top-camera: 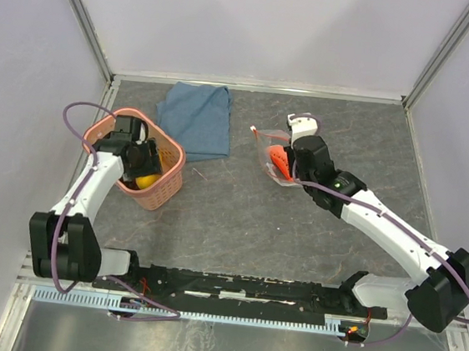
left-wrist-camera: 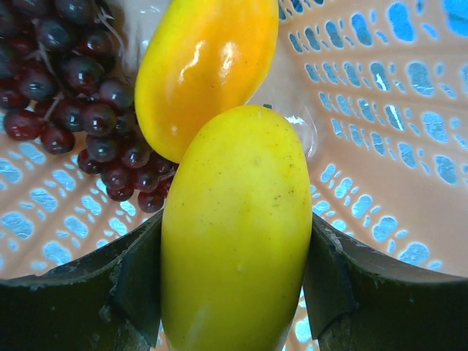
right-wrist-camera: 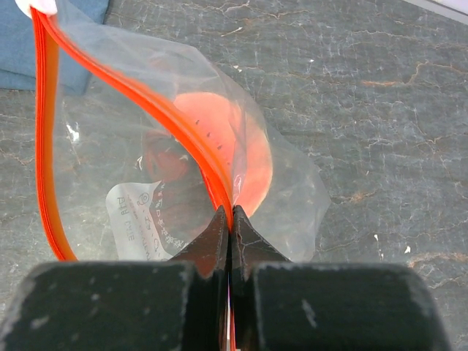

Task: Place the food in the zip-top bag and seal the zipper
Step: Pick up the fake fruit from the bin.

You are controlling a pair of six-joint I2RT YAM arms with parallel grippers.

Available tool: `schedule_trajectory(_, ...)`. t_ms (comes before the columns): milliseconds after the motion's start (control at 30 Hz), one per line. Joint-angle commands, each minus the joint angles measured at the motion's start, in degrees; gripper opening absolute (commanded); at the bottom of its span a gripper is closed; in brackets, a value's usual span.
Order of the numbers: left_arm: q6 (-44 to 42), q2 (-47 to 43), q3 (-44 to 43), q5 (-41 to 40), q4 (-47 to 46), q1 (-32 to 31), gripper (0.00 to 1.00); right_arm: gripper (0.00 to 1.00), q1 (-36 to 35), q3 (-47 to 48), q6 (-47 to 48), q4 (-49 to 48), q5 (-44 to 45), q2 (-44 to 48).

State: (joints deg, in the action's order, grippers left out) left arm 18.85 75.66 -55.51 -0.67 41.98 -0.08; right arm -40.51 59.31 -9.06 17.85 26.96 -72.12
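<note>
Clamping smooth yellow oblong fruit (left-wrist-camera: 234,183) between left gripper (left-wrist-camera: 232,256) pads, inside pink basket (top-camera: 171,181) — glossy, probably light and slippery; gripping across middle seeming safest. Pinching zipper (right-wrist-camera: 157,110) of limp, crinkly zip-top bag (right-wrist-camera: 292,190) in fully closed right gripper (right-wrist-camera: 230,227), well right of basket. Showing grapes (left-wrist-camera: 73,80) beside fruit only in left wrist view — orange piece (right-wrist-camera: 238,139) inside bag clearest in right wrist view.

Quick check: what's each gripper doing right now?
Left gripper: closed around the yellow fruit, inside the pink basket.
Right gripper: shut, pinching the orange-red zipper of the zip-top bag.
</note>
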Motion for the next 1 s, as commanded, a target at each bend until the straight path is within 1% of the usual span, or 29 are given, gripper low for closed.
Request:
schedule_trajectory(0,3.0,-5.1,-3.6,-3.7,0.0,0.1,0.34,0.02,-0.4,4.5,0.6,0.7,-0.9,-0.7)
schedule_trajectory(133,4.1,-8.1,-5.3,-3.9,-0.8,0.0,0.34,0.02,-0.4,6.6,0.8,2.6,-1.8,-1.2)
schedule_trajectory(300,4.0,-11.4,-8.5,-1.6,-1.0,0.0,0.34,0.02,-0.4,9.1,0.6,4.7,-3.6,-1.4)
schedule_trajectory(533,3.9,-15.5,-10.3,7.6,-4.1,-0.8,0.34,0.02,-0.4,9.9,-0.5,4.6,-6.9,-0.9)
schedule_trajectory(700,4.3,-19.0,-8.0,16.0,-10.8,-3.3,0.34,0.02,-0.4,10.1,-0.7,3.9,-10.2,-1.3)
schedule_trajectory(967,3.0,-21.3,-3.4,21.9,-23.5,-11.8,0.34,0.02,-0.4,10.6,-0.1,4.1,-13.4,-1.6)
